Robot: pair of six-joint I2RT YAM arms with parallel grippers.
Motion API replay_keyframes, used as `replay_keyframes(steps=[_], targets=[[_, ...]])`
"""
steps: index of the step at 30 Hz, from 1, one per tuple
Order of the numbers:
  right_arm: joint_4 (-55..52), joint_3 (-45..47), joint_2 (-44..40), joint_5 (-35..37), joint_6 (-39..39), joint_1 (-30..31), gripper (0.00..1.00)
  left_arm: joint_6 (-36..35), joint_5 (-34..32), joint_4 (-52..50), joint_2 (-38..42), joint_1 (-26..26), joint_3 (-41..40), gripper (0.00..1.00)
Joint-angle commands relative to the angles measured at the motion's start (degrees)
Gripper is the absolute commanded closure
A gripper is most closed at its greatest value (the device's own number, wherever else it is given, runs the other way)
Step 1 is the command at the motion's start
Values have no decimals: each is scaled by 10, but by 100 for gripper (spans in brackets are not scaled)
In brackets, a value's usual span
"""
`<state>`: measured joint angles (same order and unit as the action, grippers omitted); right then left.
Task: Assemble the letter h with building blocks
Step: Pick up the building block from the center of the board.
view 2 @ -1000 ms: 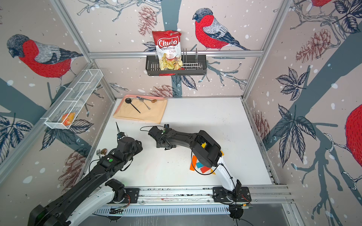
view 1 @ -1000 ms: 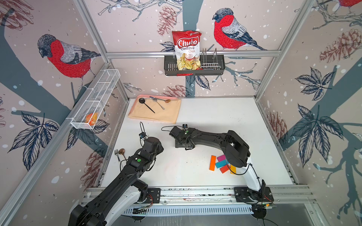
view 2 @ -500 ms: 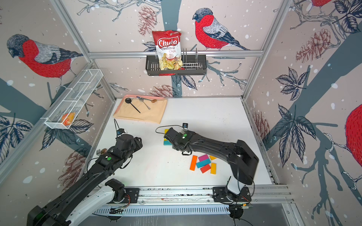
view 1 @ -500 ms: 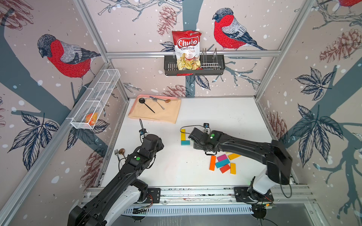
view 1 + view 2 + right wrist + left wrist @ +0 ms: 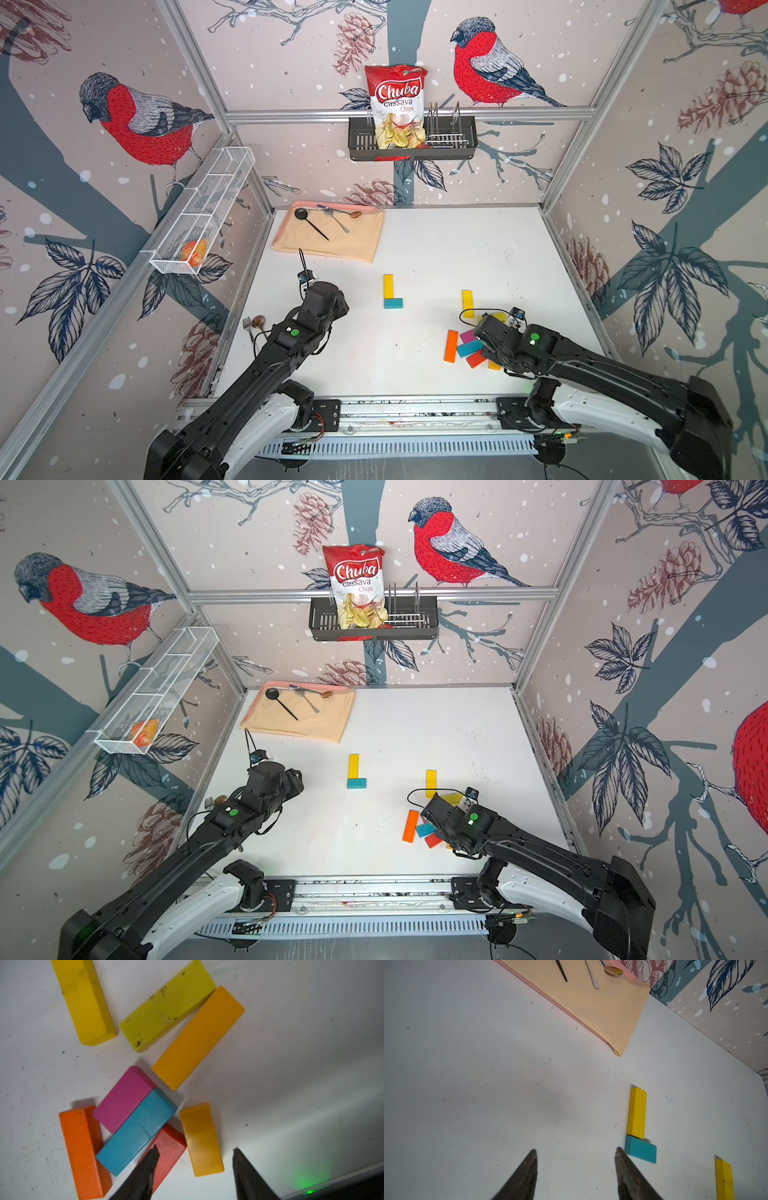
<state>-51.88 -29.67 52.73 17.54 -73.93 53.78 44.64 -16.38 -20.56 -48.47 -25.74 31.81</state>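
Note:
A yellow block (image 5: pixel 388 286) (image 5: pixel 636 1112) lies mid-table with a teal block (image 5: pixel 393 303) (image 5: pixel 640 1151) across its near end, making an L. Another yellow block (image 5: pixel 467 303) lies alone to the right. At the front right sits a loose pile: orange (image 5: pixel 83 1151), magenta (image 5: pixel 124 1099), teal (image 5: pixel 135 1132), red (image 5: pixel 170 1145), amber (image 5: pixel 201 1138) and more yellow ones. My right gripper (image 5: pixel 195 1151) hovers open over this pile, one finger above the red block, the amber block between the jaws and untouched. My left gripper (image 5: pixel 576 1150) is open over bare table beside the teal block of the L.
A peach cloth (image 5: pixel 332 241) with spoons lies at the back left. A fork and a small brown thing (image 5: pixel 254 323) sit by the left edge. A wire basket (image 5: pixel 199 216) hangs on the left wall and a black rack (image 5: pixel 411 141) with a chips bag on the back wall.
My right arm has swung from mid-table back to the front right pile, leaving the yellow and teal blocks uncovered there. The left arm has hardly moved.

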Motion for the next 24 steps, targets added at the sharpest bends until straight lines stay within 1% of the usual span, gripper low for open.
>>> replay_keyframes(steps=[1, 7, 11, 15, 19, 21, 24], targets=[[7, 21, -6, -24, -10, -13, 49, 4, 12, 7, -2, 1, -4, 42], [61, 58, 25, -48, 25, -47, 49, 5, 11, 2, 5, 1, -10, 42], [80, 62, 50, -59, 49, -69, 49, 4, 8, -1, 11, 1, -12, 42], [91, 63, 58, -61, 54, -76, 49, 5, 12, 3, 8, 1, -15, 42], [83, 65, 56, -58, 43, -80, 57, 6, 13, 7, 7, 1, -17, 42], [71, 59, 51, -51, 34, -80, 65, 5, 14, 7, 8, 1, -17, 42], [38, 37, 33, -29, 22, -79, 70, 6, 15, 7, 8, 1, -16, 42]])
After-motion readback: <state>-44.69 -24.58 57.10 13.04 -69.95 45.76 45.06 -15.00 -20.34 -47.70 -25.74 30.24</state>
